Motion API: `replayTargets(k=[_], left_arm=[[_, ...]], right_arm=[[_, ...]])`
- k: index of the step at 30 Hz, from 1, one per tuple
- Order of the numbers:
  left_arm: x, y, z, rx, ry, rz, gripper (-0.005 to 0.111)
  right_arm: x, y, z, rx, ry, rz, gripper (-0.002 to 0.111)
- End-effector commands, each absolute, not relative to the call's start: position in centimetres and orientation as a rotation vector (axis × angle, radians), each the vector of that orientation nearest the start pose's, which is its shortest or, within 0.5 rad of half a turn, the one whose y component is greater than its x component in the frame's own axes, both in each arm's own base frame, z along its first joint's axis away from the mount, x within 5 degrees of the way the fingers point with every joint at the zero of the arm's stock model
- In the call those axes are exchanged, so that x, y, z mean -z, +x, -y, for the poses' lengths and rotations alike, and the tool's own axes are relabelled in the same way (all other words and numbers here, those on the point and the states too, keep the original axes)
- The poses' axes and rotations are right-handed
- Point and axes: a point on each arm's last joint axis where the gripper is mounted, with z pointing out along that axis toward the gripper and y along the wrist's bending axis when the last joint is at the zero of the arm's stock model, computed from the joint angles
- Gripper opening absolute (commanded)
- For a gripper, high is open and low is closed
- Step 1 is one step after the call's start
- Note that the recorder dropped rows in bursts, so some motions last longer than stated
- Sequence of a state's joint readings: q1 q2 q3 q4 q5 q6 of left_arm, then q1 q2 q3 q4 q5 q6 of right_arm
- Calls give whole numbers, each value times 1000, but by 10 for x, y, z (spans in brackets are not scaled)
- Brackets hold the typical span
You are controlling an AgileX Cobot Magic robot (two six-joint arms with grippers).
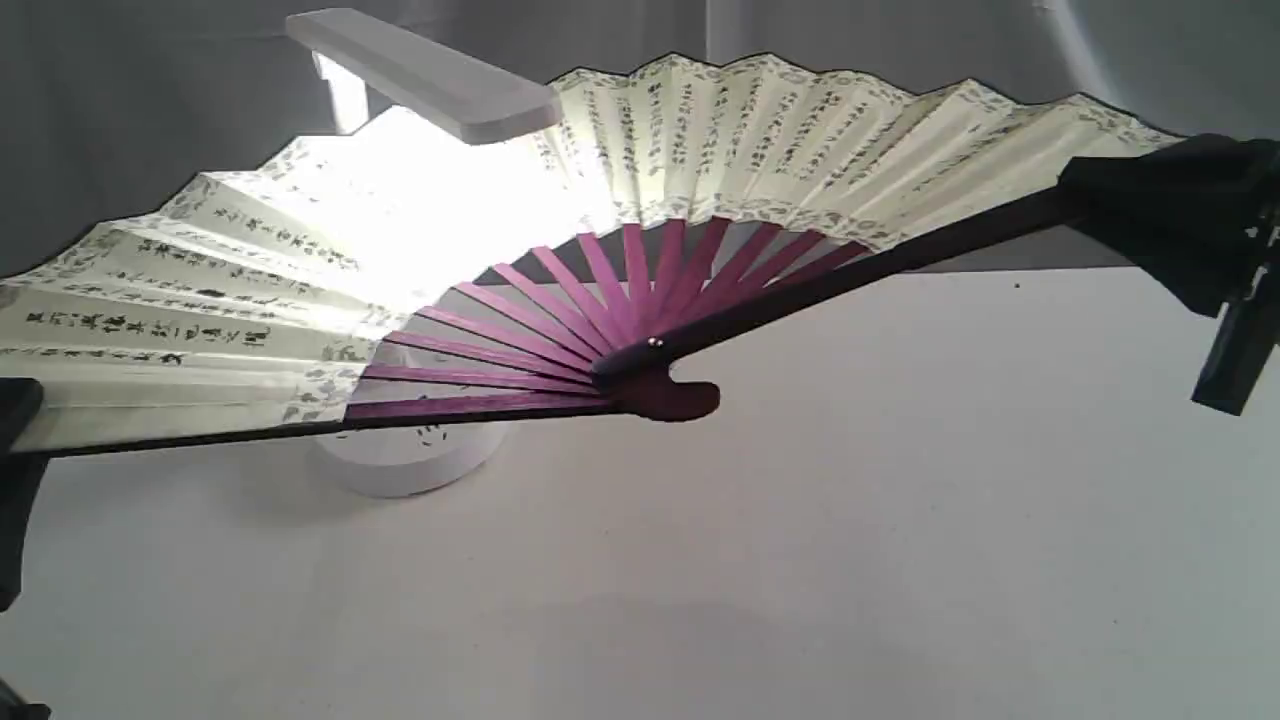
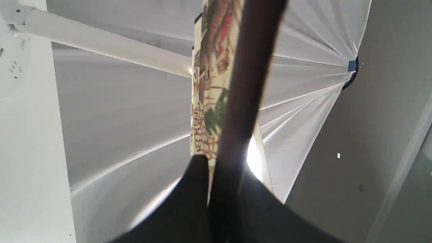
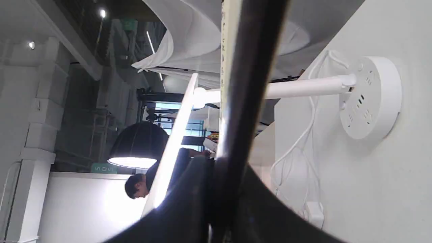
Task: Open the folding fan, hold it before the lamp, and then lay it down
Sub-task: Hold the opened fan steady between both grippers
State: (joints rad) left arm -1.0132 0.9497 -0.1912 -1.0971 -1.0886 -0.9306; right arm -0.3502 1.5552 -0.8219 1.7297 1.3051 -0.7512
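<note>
Now, the left gripper (image 1: 18,415) clamps one dark outer stick of the fan (image 1: 760,140). It is spread wide and held above the table (image 1: 800,560). The cream pleats carry black calligraphy and glow white under the lamp (image 1: 430,75). Purple ribs meet at the pivot. The right gripper (image 1: 1140,190) pinches the other stick.
</note>
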Motion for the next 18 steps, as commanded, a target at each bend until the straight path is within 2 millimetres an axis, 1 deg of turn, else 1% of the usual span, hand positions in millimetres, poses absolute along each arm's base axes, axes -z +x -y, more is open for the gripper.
replayTargets(k=[1, 18], left_arm=[[-244, 131, 58, 1389, -1345, -990, 0], [-244, 131, 58, 1389, -1345, -990, 0]], right_arm=[[-267, 292, 23, -1640, 599, -1862, 0], [-267, 292, 23, -1640, 599, -1862, 0]])
